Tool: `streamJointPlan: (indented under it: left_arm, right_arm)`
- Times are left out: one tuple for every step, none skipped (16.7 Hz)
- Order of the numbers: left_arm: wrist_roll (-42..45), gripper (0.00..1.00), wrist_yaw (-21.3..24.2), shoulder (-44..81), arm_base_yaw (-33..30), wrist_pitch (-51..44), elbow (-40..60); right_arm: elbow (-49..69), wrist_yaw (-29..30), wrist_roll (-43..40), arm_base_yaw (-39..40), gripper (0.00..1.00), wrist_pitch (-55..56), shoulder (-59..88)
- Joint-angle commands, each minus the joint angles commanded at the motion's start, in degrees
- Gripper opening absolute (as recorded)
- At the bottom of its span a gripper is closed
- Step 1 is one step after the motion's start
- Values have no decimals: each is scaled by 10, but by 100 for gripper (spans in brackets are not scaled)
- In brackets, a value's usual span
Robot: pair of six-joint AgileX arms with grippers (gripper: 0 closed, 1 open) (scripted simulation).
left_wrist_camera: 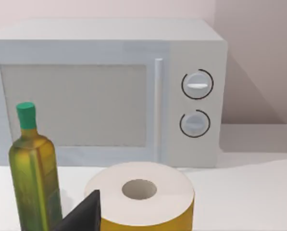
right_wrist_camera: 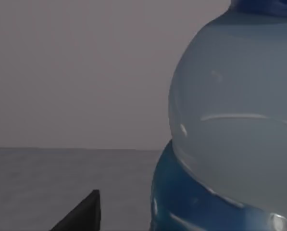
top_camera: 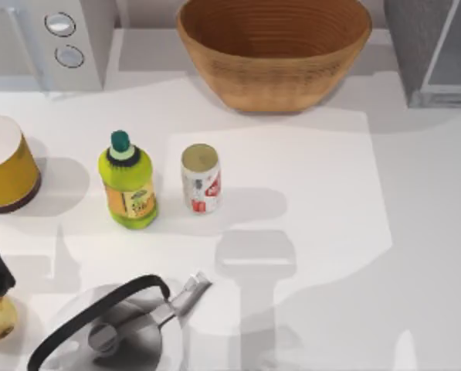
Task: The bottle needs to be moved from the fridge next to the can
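Looming beside the right gripper's fingertip [right_wrist_camera: 81,211], the bottle [right_wrist_camera: 230,120] sits close in a dim grey interior, apparently the fridge [top_camera: 435,50]; jaw state cannot be told. The can [top_camera: 201,178] waits on the table, well apart. Lift-out and placement remain.

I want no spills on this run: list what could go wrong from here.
1. The bottle sits very close to the right wrist camera, so a nudge might tip it.
2. The spot to the left of the can is tight: the yellow-green bottle flanks it and the kettle stands in front.
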Motion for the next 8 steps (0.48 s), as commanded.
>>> streamJointPlan:
  left_arm:
    - [0, 100, 0, 0, 0, 0, 0]
    - [0, 100, 0, 0, 0, 0, 0]
    - [0, 100, 0, 0, 0, 0, 0]
    - [0, 100, 0, 0, 0, 0, 0]
    - [0, 100, 0, 0, 0, 0, 0]
    - [0, 100, 0, 0, 0, 0, 0]
    - [0, 100, 0, 0, 0, 0, 0]
    - [0, 100, 0, 0, 0, 0, 0]
  right_arm:
    - [0, 0, 0, 0, 100, 0, 0]
    - [0, 0, 0, 0, 100, 0, 0]
    - [0, 0, 0, 0, 92, 0, 0]
    - [0, 0, 0, 0, 85, 0, 0]
    - [0, 0, 0, 0, 77, 0, 0]
    - [0, 0, 0, 0, 70, 0, 0]
    - [0, 0, 0, 0, 62, 0, 0]
    - [0, 0, 0, 0, 55, 0, 0]
